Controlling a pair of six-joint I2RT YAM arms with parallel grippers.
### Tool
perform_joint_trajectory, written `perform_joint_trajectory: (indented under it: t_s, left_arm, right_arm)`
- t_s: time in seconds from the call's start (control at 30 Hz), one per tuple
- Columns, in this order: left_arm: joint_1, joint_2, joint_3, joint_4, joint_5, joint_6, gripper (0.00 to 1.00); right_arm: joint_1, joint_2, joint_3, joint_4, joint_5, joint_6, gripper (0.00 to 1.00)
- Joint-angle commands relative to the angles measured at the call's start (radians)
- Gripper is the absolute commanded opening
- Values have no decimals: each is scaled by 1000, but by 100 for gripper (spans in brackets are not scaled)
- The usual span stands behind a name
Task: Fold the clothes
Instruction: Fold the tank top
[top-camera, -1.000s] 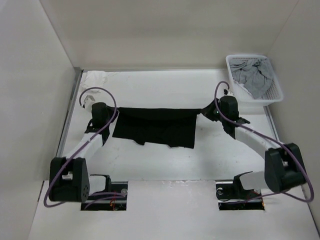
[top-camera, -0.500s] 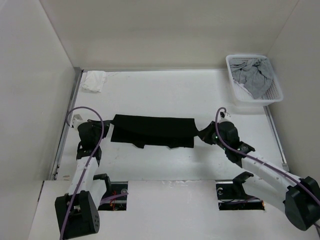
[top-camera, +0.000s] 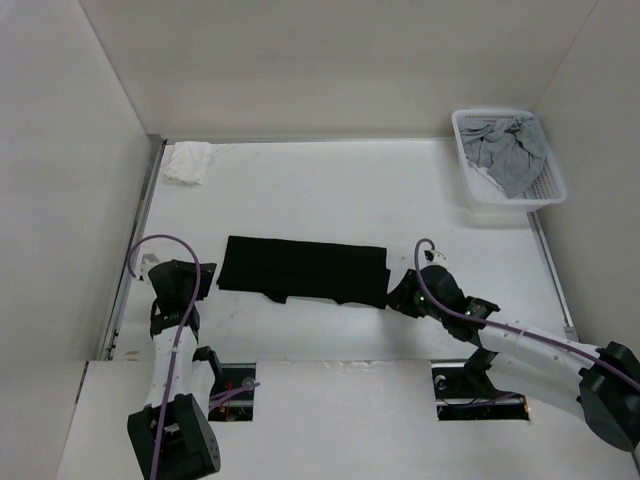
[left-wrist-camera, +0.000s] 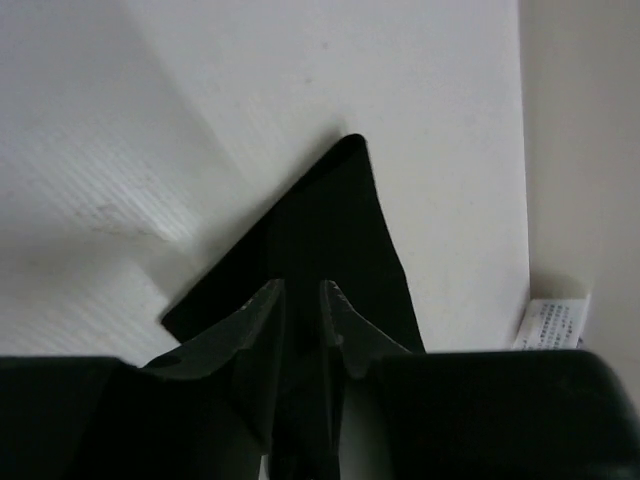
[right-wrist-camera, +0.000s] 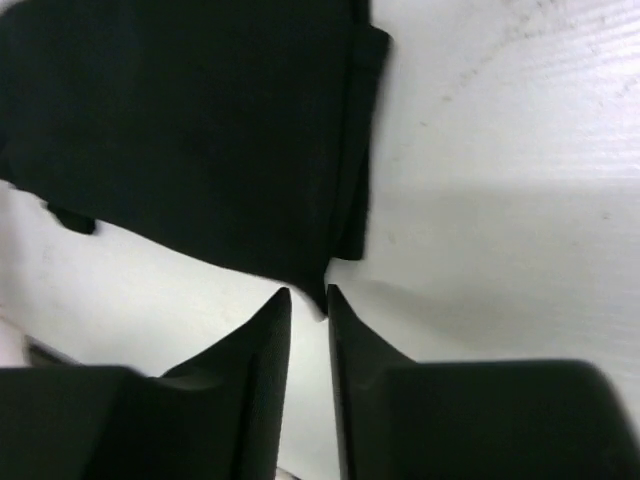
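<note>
While the clothes are lying as a flat black strip on the table, I am seeing the right gripper sitting slightly parted at their right corner, with bare table showing through the gap. The left gripper is showing a slim gap with fabric only beyond it; it is not pinching.

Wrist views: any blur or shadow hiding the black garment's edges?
Left wrist: fingers soft, black garment merges with their dark gap, grey shadow over the table. Right wrist: garment edges slightly soft, shadow band at right. Top external: sharp, even light.
</note>
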Motion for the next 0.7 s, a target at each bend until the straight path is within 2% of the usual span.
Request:
perform_joint_trajectory:
  t_s: [0.0,0.1,0.2,0.3,0.4,0.53,0.67]
  left_arm:
    - [43,-30,-7,-4,3,14,26]
    - [48,-71,-4,-7,-8,10,29]
    - [14,-70,7,11,-20,17,26]
    - [-103,-65,5,59,-87,31,25]
    - [-289,-65,22,79,-219,51,25]
    - [-528,-21,65,126,-385,93,26]
    - [-667,83,99,212,-420,94,26]
  right_arm:
    - [20,21,0,-26,57,34,37]
    - [3,4,3,-3,100,15,60]
    - [-69,38,5,97,76,-33,66]
    - [-133,125,14,200,-13,-70,66]
    - [-176,211,14,272,-102,-65,64]
    - [-198,312,-4,390,-212,-27,54]
    - [-199,424,-6,500,-271,36,41]
